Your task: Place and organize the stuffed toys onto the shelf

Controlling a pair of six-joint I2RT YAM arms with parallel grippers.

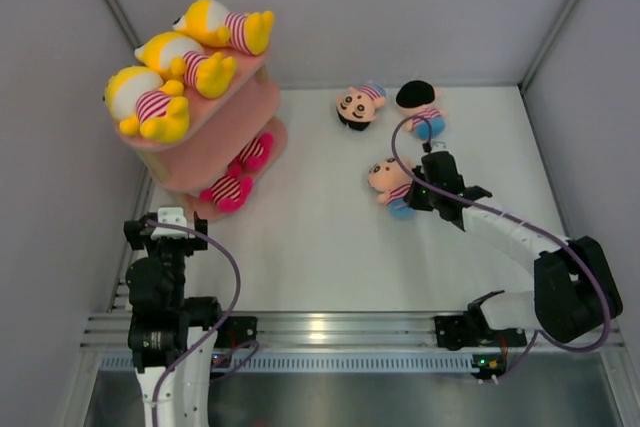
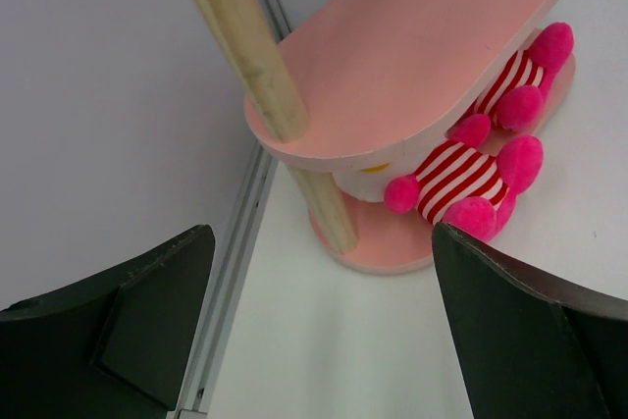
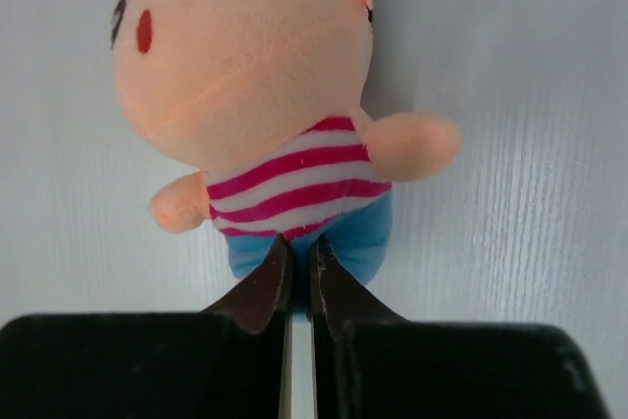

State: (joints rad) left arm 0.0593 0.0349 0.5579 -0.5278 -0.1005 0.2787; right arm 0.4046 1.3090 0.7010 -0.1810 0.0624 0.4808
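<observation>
Pink-faced stuffed toy [image 3: 257,76], right of centre on the tabletop [image 1: 310,247]: judged light, soft and squashy; the right gripper [image 3: 299,264], closed, pinches its blue bottom.

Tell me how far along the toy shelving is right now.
Done: three yellow toys on top of the shelf, two magenta toys on its bottom board. In hand: the right tool is shut on the blue bottom of a pink-faced toy lying on the table. Left: shelving it, plus the face-up toy and the face-down toy beyond it.
</observation>
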